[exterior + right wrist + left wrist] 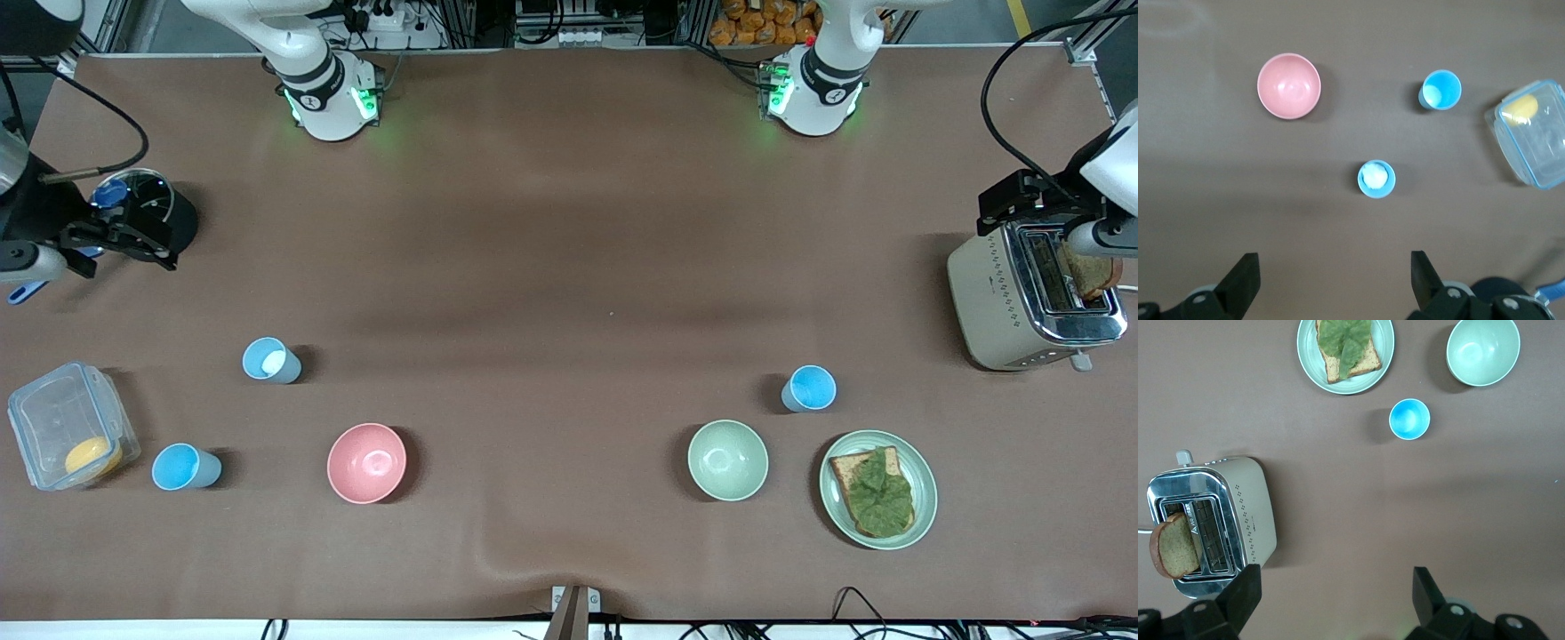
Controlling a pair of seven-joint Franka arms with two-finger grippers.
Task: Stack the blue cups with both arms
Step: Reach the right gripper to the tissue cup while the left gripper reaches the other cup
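Note:
Three blue cups stand apart and upright on the brown table. One (pixel 271 360) holds something white and also shows in the right wrist view (pixel 1376 179). A second (pixel 184 468) stands nearer the front camera, beside the clear container, and shows too (pixel 1440 89). The third (pixel 809 388) is toward the left arm's end (pixel 1409 419). My right gripper (pixel 133 240) hangs high over the dark pot's area, open and empty (pixel 1335 260). My left gripper (pixel 996 209) hangs high beside the toaster, open and empty (pixel 1336 577).
A pink bowl (pixel 366 462) and a pale green bowl (pixel 727 460) stand near the front. A plate with toast and lettuce (pixel 877 489), a toaster holding bread (pixel 1036 293), a clear container (pixel 71 425) and a dark pot (pixel 164 209) line the table's ends.

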